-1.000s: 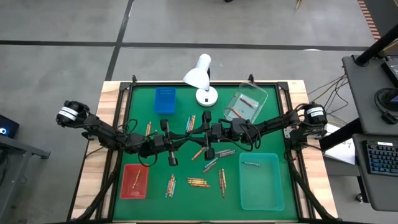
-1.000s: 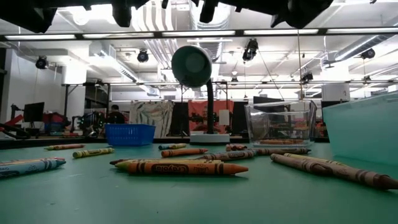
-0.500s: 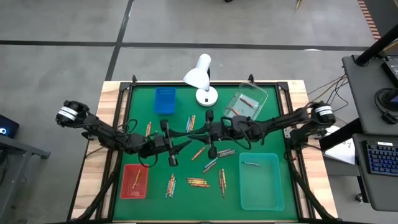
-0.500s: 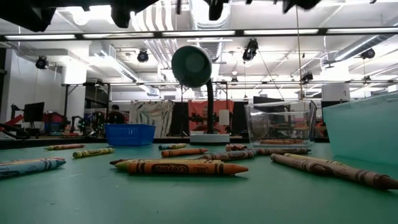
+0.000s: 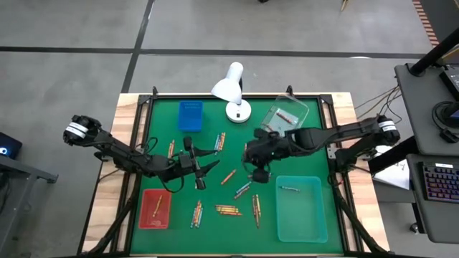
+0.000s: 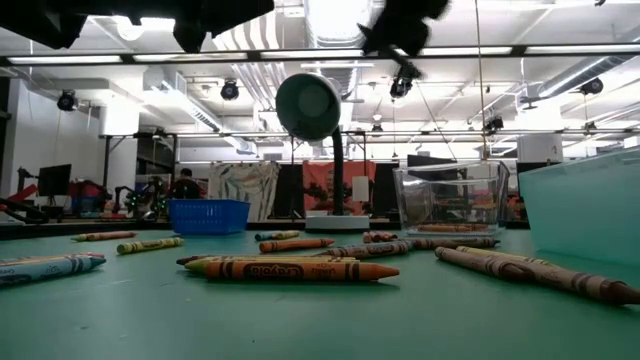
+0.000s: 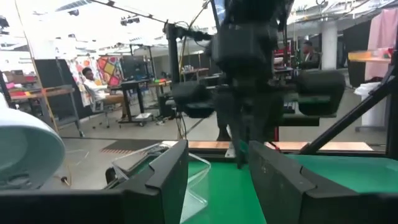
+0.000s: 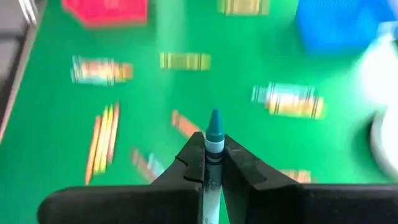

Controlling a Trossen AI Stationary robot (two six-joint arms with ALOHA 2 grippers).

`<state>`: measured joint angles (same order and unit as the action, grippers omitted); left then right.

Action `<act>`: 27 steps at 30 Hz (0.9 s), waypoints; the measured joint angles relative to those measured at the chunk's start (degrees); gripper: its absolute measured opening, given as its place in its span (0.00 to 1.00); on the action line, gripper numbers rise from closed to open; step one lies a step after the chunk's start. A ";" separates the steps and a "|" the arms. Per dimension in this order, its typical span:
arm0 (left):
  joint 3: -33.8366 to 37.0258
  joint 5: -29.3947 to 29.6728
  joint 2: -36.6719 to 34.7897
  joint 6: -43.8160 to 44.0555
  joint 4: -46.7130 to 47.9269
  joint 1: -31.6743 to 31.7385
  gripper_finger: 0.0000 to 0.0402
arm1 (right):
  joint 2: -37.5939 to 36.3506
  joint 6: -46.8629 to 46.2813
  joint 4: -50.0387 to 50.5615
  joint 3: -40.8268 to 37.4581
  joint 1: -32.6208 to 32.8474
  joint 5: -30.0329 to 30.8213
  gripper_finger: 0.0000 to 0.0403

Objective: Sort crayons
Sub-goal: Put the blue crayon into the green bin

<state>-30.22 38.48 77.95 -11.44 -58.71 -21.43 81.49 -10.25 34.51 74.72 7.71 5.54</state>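
Above mid-table, my right gripper is clamped on a teal-blue, paper-wrapped crayon; left gripper fingers apart.

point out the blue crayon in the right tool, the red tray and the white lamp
blue crayon with paper wrapper (image 8: 214,144), right wrist view, on its wrapped body just above the right tool's fingers
red rectangular tray (image 5: 143,215), high view, on a bare part of its floor
white desk lamp (image 5: 228,89), high view, on its shade

Four trays: one blue tray, one red tray, one clear tray, one teal tray, one white lamp, two arms, loose crayons too many to count.
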 joint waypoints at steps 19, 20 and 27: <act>0.02 0.04 0.00 0.17 1.56 0.00 0.37 | 0.02 -24.06 14.70 -13.04 10.27 -13.43 0.04; 0.02 0.04 0.00 0.17 1.79 0.00 0.37 | 0.02 -25.23 14.54 -14.26 10.57 -13.48 0.04; 0.02 0.03 0.00 0.17 1.83 0.00 0.37 | 0.02 -31.67 14.50 -20.77 11.41 -14.01 0.06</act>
<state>-30.20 38.51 77.95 -11.27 -56.88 -21.43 81.52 -41.92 49.02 53.95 19.12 -8.47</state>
